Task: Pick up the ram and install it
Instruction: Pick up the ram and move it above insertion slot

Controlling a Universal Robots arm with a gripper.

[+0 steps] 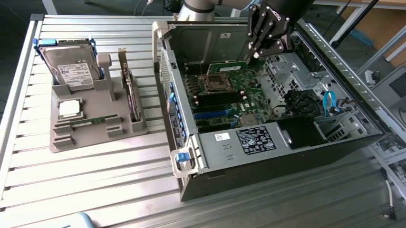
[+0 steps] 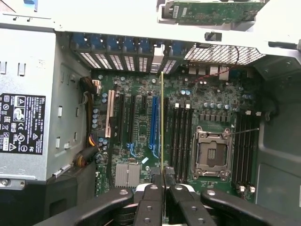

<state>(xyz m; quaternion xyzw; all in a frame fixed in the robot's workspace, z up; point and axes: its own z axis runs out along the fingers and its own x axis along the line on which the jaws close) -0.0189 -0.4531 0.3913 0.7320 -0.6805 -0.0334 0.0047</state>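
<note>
The ram (image 1: 229, 63) is a thin green stick held level over the motherboard (image 1: 222, 99) inside the open computer case (image 1: 266, 171). My gripper (image 1: 255, 53) comes down from the back of the case and is shut on one end of the stick. In the wrist view the ram (image 2: 162, 122) shows edge-on as a thin yellow-green line running out from between my black fingers (image 2: 151, 197). It hangs above the board between the blue expansion slot (image 2: 154, 120) and a bank of black memory slots (image 2: 181, 136). A second bank of memory slots (image 2: 244, 146) lies beyond the processor socket (image 2: 211, 150).
At the exterior view's left a grey holder (image 1: 95, 128) carries a hard drive (image 1: 73, 66), a silver processor chip (image 1: 70, 108) and an upright dark card (image 1: 130, 95). In the case, the power supply (image 1: 254, 140), drive cage (image 1: 288, 71) and blue cables (image 1: 330, 102) crowd the board.
</note>
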